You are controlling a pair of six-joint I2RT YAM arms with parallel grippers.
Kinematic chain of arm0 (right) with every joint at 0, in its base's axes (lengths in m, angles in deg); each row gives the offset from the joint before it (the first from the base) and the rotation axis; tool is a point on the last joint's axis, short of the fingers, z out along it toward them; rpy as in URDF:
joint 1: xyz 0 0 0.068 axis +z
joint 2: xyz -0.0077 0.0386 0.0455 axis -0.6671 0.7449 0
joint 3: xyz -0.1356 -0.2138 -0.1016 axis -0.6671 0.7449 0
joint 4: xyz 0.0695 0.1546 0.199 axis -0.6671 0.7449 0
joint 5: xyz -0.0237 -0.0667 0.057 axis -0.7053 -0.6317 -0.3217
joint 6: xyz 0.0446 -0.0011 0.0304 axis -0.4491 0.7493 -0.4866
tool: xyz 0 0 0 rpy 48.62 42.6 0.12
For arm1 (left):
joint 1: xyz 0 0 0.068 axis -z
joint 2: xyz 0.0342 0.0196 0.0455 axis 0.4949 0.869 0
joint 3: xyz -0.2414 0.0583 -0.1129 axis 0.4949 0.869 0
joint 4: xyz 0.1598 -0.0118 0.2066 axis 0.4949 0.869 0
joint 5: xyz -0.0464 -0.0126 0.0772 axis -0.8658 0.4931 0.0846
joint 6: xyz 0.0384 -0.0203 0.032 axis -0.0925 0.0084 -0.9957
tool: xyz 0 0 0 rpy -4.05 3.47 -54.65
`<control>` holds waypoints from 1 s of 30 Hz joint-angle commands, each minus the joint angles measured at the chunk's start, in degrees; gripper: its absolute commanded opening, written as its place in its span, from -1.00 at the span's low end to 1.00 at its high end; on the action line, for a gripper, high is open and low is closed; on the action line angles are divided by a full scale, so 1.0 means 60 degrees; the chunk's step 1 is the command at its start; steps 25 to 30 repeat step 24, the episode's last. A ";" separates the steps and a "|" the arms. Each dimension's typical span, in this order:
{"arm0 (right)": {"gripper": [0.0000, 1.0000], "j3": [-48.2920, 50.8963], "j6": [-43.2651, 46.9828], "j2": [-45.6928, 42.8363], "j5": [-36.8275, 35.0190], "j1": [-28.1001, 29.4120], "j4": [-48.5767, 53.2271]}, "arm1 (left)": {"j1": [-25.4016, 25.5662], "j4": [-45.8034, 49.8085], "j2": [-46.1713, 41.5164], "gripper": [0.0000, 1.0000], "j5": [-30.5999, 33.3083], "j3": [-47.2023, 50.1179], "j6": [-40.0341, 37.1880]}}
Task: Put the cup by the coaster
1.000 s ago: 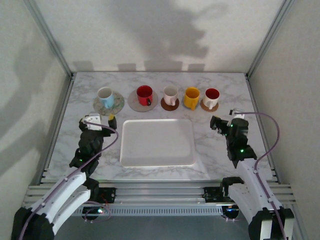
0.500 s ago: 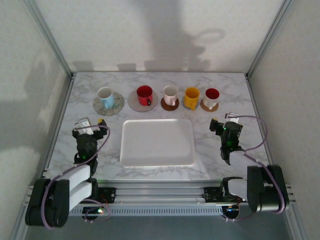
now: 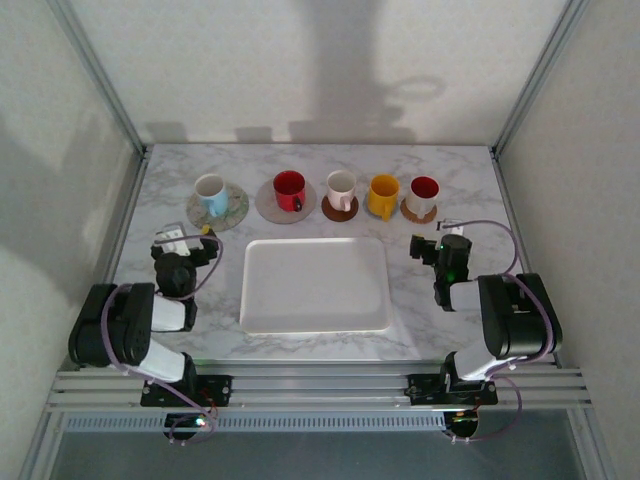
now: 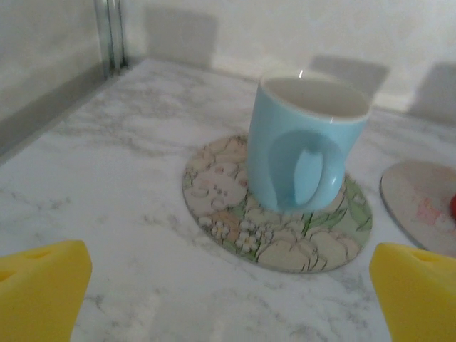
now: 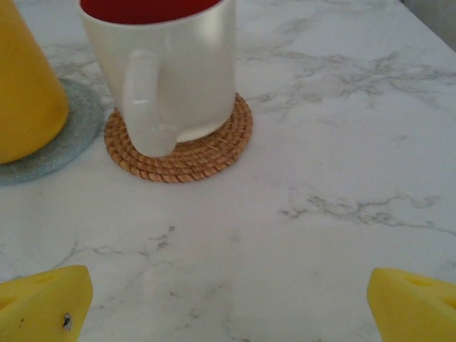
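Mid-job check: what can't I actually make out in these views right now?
Right wrist: white cup rim cut off by top edge; yellow cup mostly beyond left edge.
Left wrist: neighbouring coaster cut by right edge; what stands on it is just a red sliver; view soft.
Top view: left coaster pattern too small to read.

You are looking into a robot test cell in a lab, not a home: plain white panels [image 3: 320, 70] close it in on three sides, held by aluminium posts [image 3: 100, 75], and two arms [image 3: 128, 325] sit bolted to slotted rails [image 3: 320, 383] at the near edge. The marble-look table [image 3: 450, 165] is laid out like a staged trial, with a row of cups [image 3: 341, 186] on coasters [image 3: 235, 208] behind a white tray [image 3: 314, 285].
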 commanded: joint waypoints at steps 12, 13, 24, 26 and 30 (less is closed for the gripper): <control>0.98 -0.0306 0.0226 0.0032 0.0252 -0.0071 -0.0208 | 0.0133 -0.0360 0.0115 0.99 0.0124 -0.0377 -0.0156; 0.99 -0.0306 0.0226 0.0032 0.0255 -0.0070 -0.0213 | 0.0133 -0.0365 0.0119 0.99 0.0120 -0.0382 -0.0156; 0.98 -0.0304 0.0226 0.0032 0.0264 -0.0058 -0.0204 | 0.0163 -0.0334 0.0137 0.99 0.0155 -0.0407 -0.0165; 0.98 -0.0304 0.0226 0.0032 0.0264 -0.0058 -0.0204 | 0.0163 -0.0334 0.0137 0.99 0.0155 -0.0407 -0.0165; 0.98 -0.0304 0.0226 0.0032 0.0264 -0.0058 -0.0204 | 0.0163 -0.0334 0.0137 0.99 0.0155 -0.0407 -0.0165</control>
